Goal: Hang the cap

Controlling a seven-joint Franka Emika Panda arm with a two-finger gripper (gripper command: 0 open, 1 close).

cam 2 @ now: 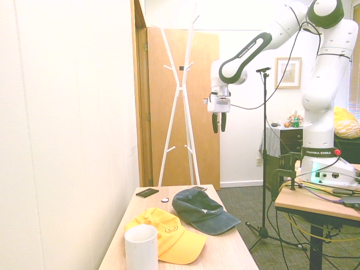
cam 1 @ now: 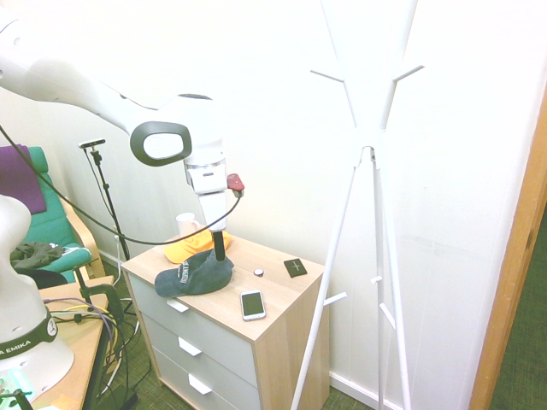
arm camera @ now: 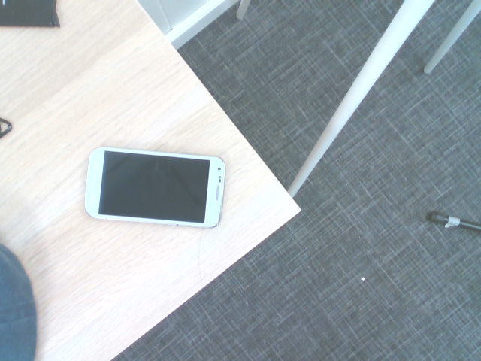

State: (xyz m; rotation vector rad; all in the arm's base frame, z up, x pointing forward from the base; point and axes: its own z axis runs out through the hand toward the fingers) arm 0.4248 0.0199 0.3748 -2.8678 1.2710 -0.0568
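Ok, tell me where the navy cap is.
The navy cap lies on the wooden dresser top, beside the yellow cap, white phone nearby.

White walls [cam 1: 479, 171], grey carpet [arm camera: 361, 286], wooden dresser [cam 1: 282, 329]

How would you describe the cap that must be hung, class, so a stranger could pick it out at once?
Find the wooden-topped drawer unit beside the white coat stand. Two caps lie on its top, touching; take the dark navy cap, nearer the white phone. Its neighbour, the yellow cap, lies beside a white cup.
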